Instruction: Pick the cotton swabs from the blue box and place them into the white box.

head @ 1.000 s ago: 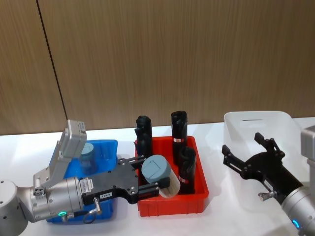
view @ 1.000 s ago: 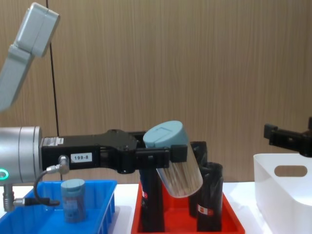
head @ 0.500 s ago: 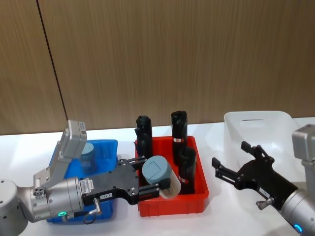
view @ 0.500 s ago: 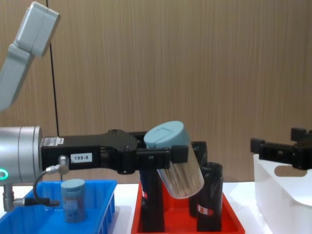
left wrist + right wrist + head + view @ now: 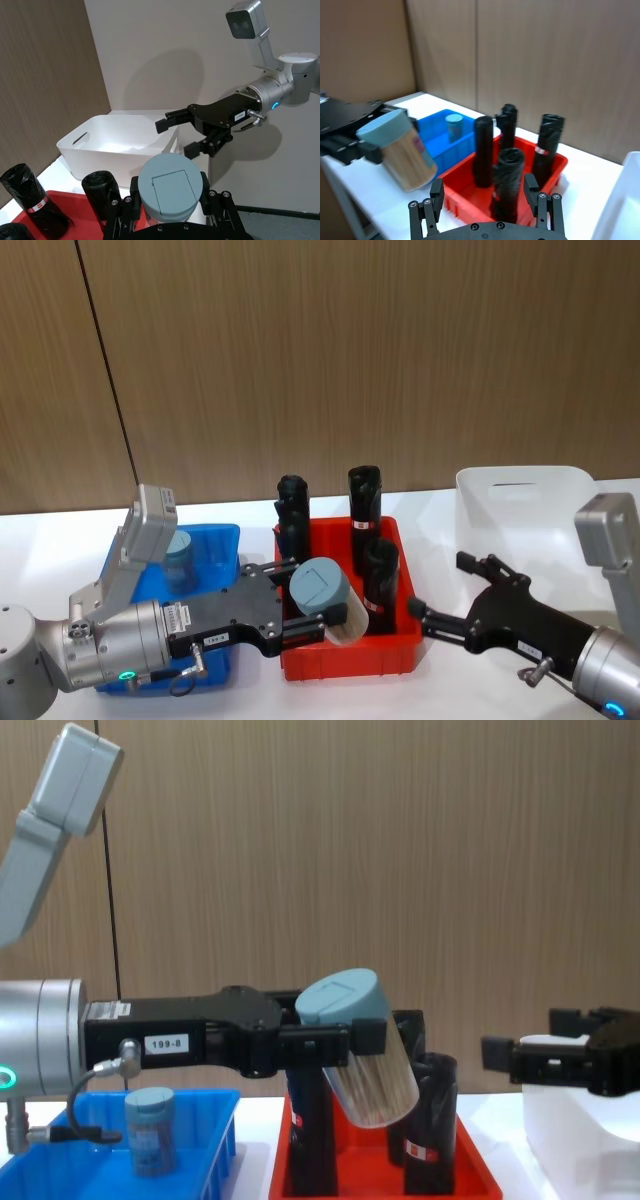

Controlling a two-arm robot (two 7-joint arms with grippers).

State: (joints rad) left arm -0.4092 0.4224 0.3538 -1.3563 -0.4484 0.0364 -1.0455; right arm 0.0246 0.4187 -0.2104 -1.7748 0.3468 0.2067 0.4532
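Two tubs are in view. One cotton swabs tub is clamped in the left jaws. It is lifted clear of the bins and tilted, with its grey-blue lid turned up toward the robot and its clear body slanting down and away. From the head camera it hangs over the 7 o'clock corner of the red bin. The chest camera shows it well above the bin's floor, with pale sticks packed inside.

The other cotton swabs tub stands upright in the blue box, toward its 12 o'clock end and partly hidden by the left arm. The blue box sits on the white desk at 9 o'clock from the red bin, and the two are just beside each other.

Four black rolls stand in the red bin, two along its 12 o'clock side, one nearer 3 o'clock and one nearer 9 o'clock. The held tub is close to the 3 o'clock roll, but I cannot tell whether they touch.

The white box stands at 2 o'clock from the red bin, apart from it.

The right jaws are spread wide and hold nothing. They reach in low from the right arm, at 4 o'clock from the red bin and 7 o'clock from the white box, and point toward the held tub.
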